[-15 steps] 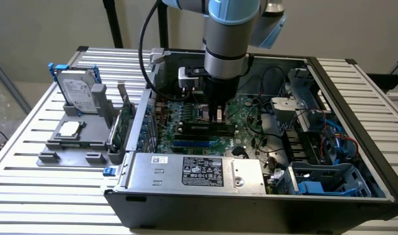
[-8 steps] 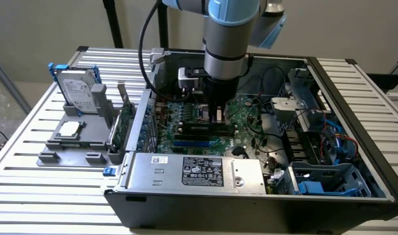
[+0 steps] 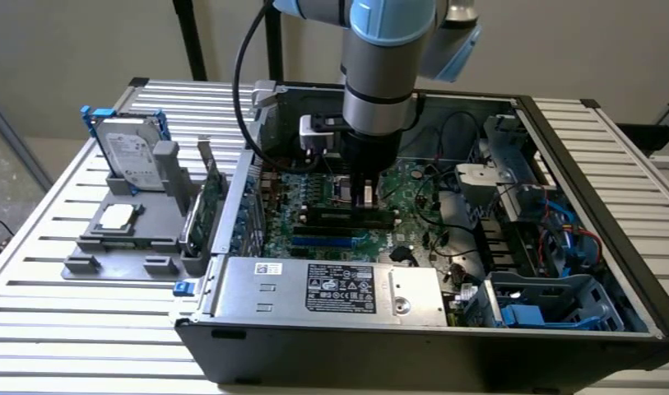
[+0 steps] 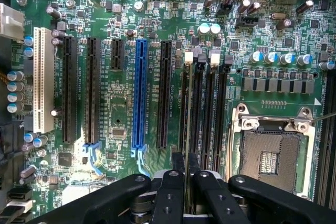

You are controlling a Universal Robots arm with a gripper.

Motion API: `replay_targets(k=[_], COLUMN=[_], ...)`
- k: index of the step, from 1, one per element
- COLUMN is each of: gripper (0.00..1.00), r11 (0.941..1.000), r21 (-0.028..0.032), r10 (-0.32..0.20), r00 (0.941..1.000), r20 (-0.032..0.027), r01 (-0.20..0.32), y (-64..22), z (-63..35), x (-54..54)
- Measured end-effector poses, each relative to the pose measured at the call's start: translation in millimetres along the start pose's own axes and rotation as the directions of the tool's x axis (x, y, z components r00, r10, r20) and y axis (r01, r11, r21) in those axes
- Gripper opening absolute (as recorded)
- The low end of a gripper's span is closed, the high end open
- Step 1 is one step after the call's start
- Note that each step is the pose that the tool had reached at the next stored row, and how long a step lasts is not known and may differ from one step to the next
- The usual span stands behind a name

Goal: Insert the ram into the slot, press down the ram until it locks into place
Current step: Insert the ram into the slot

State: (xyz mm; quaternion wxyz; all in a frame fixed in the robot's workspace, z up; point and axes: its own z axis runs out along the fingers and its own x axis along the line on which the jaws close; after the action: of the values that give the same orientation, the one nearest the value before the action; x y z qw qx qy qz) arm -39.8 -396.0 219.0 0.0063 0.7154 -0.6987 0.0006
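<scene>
The arm reached down into the open computer case (image 3: 422,354), which sat on the slatted counter (image 3: 60,329), with the hand (image 3: 364,197) low over the motherboard (image 3: 411,185) in the middle of the exterior view. In the wrist view the hand (image 4: 187,162) was clamped on the ram (image 4: 187,140), its black fingers (image 4: 174,182) pressed against either face. The ram, seen edge-on, stood in line with the slot (image 4: 183,98), the black memory socket nearest the blue socket (image 4: 139,93). Whether it was seated could not be told. A hard drive (image 3: 131,156) stood at the exterior view's left.
</scene>
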Motion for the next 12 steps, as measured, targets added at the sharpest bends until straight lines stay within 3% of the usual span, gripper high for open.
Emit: replay_targets(k=[4,12], gripper=[0.22,0.2], r11=[1.0,1.0], r21=[-0.0002,-0.0021], r10=[0.0,0.0], r00=[1.0,1.0], r20=[0.0001,0.0002], r01=[0.0,0.0], y=[0.0,2.7], z=[-0.6,-22.1], x=[0.0,0.1])
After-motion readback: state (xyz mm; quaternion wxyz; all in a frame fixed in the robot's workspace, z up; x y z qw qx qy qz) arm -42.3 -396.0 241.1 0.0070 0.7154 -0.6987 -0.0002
